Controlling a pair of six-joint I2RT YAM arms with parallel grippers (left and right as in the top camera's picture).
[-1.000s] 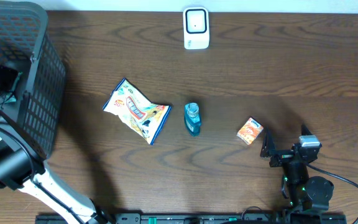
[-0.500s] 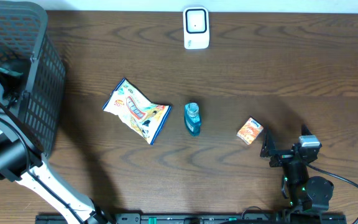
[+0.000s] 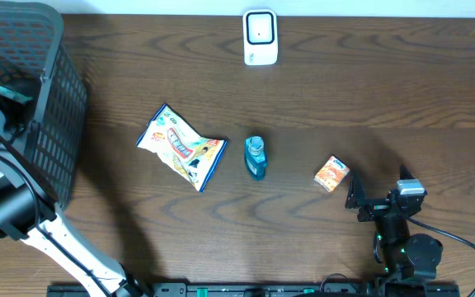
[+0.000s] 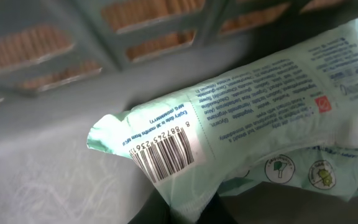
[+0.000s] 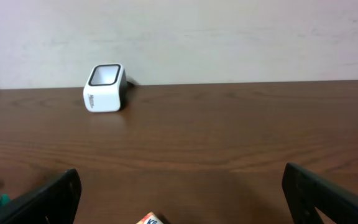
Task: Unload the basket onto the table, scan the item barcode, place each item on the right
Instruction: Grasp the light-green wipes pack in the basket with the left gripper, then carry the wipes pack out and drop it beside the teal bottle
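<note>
Pack (image 4: 247, 99): soft, light, slippery; grab its edge, keep the barcode (image 4: 163, 155) showing
Left gripper (image 4: 185, 211): pinching the pack's edge
Right gripper (image 5: 182, 186): wide, holding nothing

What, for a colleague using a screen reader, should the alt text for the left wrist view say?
A pale green packet, its barcode facing the camera, lies on the grey floor of a basket. Dark fingers at the bottom edge appear to pinch its lower edge; the wooden table shows through the basket's mesh wall behind.
</note>
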